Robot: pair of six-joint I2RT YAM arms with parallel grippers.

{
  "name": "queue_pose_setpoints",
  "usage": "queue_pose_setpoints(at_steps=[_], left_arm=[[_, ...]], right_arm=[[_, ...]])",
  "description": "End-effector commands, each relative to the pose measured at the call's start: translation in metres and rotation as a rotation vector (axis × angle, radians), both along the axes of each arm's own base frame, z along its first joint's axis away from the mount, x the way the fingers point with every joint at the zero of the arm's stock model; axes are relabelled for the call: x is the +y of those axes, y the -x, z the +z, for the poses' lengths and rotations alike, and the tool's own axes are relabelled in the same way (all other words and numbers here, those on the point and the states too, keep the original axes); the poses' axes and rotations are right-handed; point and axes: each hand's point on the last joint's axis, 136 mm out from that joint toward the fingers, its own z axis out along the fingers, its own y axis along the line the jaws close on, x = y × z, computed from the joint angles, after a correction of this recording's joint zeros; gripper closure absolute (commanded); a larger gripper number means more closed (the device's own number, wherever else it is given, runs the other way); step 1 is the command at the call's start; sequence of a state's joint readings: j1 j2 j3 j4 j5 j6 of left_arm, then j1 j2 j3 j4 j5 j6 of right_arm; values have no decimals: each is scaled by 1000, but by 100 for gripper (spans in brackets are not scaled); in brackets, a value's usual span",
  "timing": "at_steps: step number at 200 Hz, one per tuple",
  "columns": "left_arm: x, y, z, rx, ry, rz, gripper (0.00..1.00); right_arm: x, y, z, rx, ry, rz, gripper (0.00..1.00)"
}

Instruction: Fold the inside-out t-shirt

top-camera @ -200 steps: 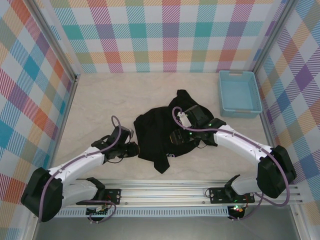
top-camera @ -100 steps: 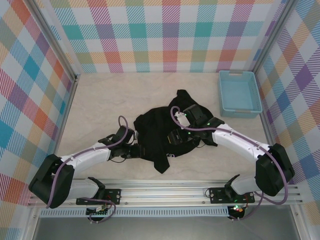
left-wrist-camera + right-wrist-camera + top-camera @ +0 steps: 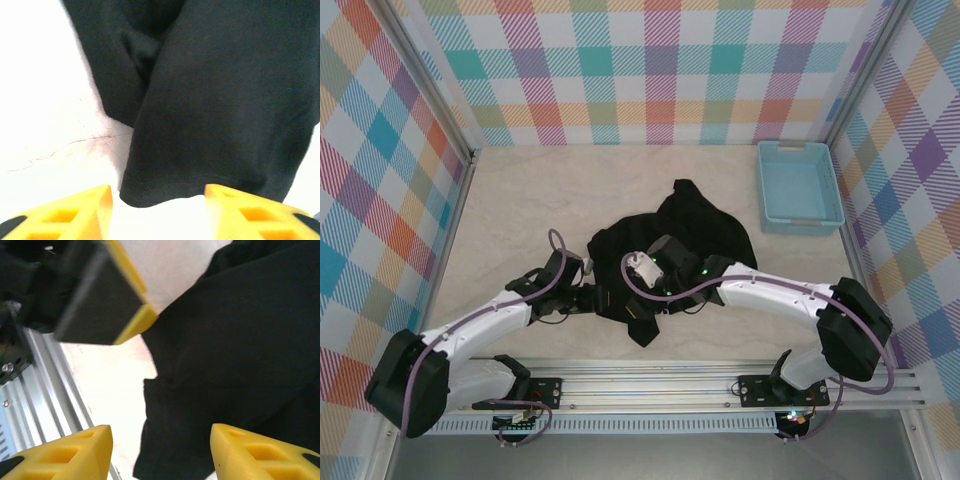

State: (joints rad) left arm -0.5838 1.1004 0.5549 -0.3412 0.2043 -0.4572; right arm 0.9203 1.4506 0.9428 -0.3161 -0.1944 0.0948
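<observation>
the left gripper (image 3: 157,199) and right gripper (image 3: 161,442) both gape empty at the 8 o'clock edge of the t-shirt (image 3: 698,222); the left should push its fingers (image 3: 75,215) past the hem (image 3: 165,192) before pinching.

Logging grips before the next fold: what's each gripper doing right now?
Left gripper: open, t-shirt hem just ahead, not gripped.
Right gripper: open over the t-shirt, holding nothing.

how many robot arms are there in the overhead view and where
2. The left arm reaches from the near left to the left edge of the t-shirt; the right arm stretches from the near right over its near side.
</observation>
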Motion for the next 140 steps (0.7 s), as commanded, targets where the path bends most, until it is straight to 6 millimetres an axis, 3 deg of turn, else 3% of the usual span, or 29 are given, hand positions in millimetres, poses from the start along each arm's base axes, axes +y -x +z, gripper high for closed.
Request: queue_pose_setpoints(at_steps=[1, 39, 74, 101, 140], left_arm=[[-22, 10, 22, -94, 32, -102, 44], [-50, 20, 14, -70, -20, -237, 46], [-61, 21, 1, -52, -71, -288, 49], [-73, 23, 0, -36, -33, -324, 62], [-76, 23, -2, -28, -37, -341, 83]], right_arm=[[-18, -24, 19, -29, -60, -122, 46], [-54, -45, 26, -26, -77, -254, 46], [-66, -48, 33, -27, -93, -287, 45], [-68, -47, 29, -21, -84, -292, 46], [-69, -49, 28, -25, -74, -296, 45]])
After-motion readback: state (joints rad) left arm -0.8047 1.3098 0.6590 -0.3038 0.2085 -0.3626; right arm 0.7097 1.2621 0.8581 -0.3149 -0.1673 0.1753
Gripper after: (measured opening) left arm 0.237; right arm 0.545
